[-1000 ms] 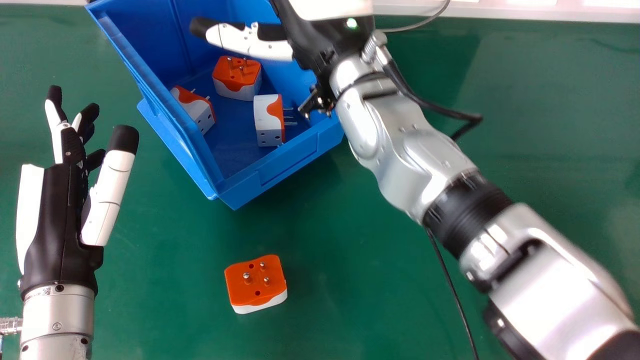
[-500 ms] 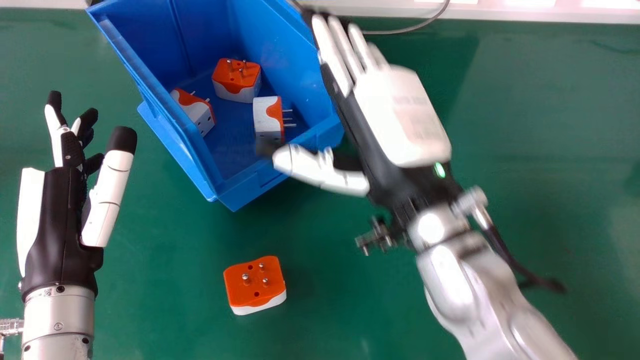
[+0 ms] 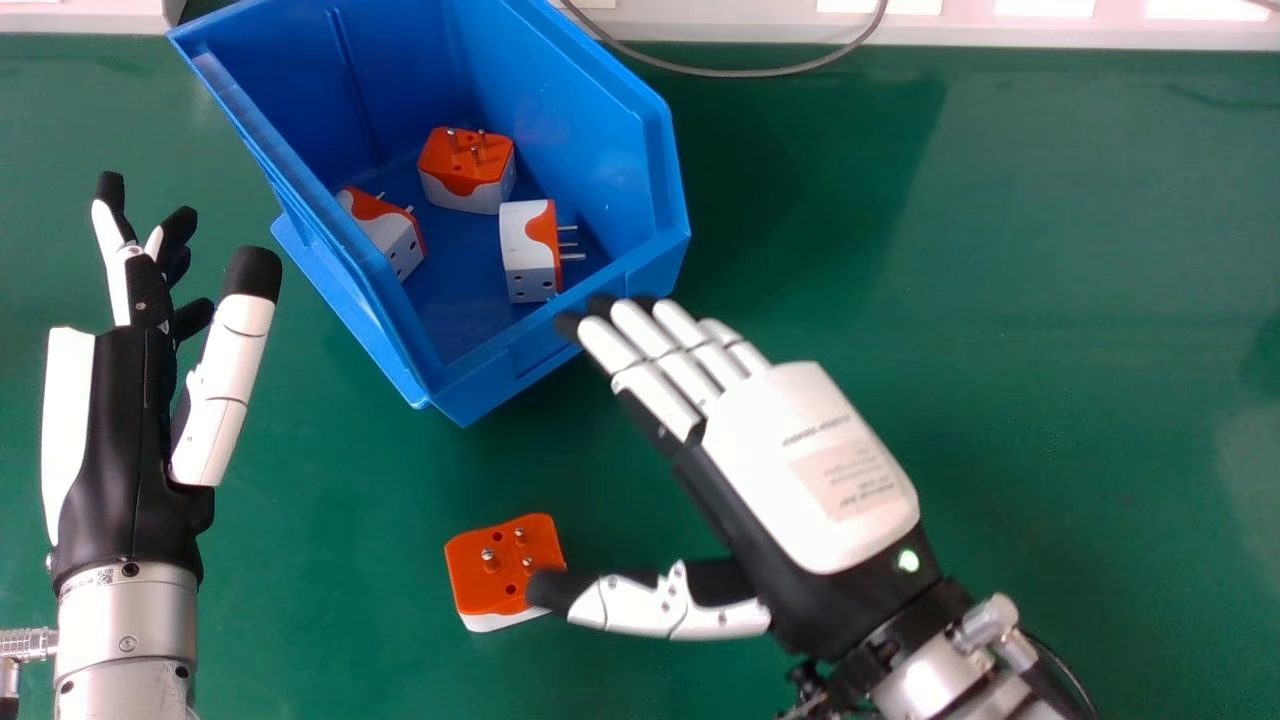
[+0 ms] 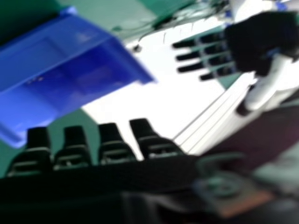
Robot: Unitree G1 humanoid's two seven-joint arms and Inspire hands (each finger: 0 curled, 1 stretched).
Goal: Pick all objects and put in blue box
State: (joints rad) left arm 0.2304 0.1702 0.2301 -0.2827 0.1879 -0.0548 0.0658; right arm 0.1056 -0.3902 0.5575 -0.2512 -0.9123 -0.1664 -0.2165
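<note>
At the left of the head view, the left hand (image 3: 120, 430) is upright over the green surface (image 3: 1050, 250), its fingers (image 3: 112, 235) loosely extended, thumb apart from them, with nothing in its hold. To its right is the blue box (image 3: 600, 110), turned at an angle, with three orange-and-white plug adapters inside. The leftmost adapter (image 3: 395, 240) is beside the left wall; the farthest adapter (image 3: 468, 172) has its pins upward; the third adapter (image 3: 528, 255), nearer the front wall, has its pins pointing right. Below the box, a loose adapter (image 3: 495, 575) rests on the surface, pins up. A grey cable (image 3: 740, 72) curves across the surface's far edge.

Farther right is the right hand (image 3: 810, 470), back side up. Its fingers (image 3: 650, 345) are nearly straight and close together, holding nothing, their tips near the box's front corner. Its thumb stretches left, the tip overlapping the loose adapter's right edge; whether they touch I cannot tell. The right hand view also shows the box beyond the fingertips.
</note>
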